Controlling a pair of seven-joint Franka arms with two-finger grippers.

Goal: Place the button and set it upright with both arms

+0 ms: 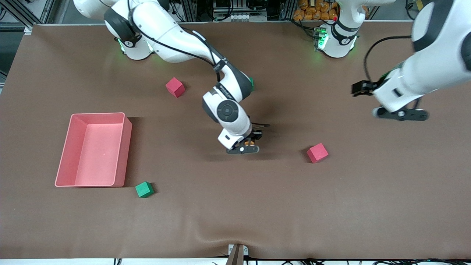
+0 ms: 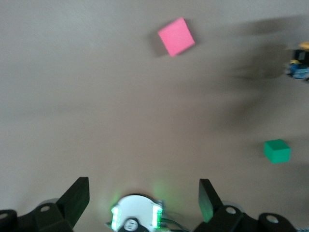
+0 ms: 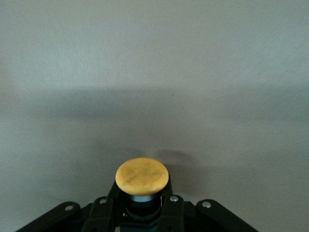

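My right gripper (image 1: 244, 146) is low over the middle of the table and shut on the button (image 1: 250, 140). In the right wrist view the button's round orange cap (image 3: 142, 176) stands out past the fingertips (image 3: 170, 209), which clamp its black body; the right gripper (image 3: 142, 207) has bare table cloth in front of it. My left gripper (image 1: 401, 113) hangs open and empty over the left arm's end of the table. In the left wrist view the left gripper (image 2: 143, 199) has its fingers (image 2: 77, 199) wide apart, and the button (image 2: 300, 63) shows at the edge.
A pink cube (image 1: 317, 152) lies between the two grippers, and it also shows in the left wrist view (image 2: 176, 36). Another pink cube (image 1: 175, 87) lies nearer the right arm's base. One green cube (image 1: 144, 189) sits beside a pink tray (image 1: 125, 147); another (image 2: 276, 151) lies partly under the right arm.
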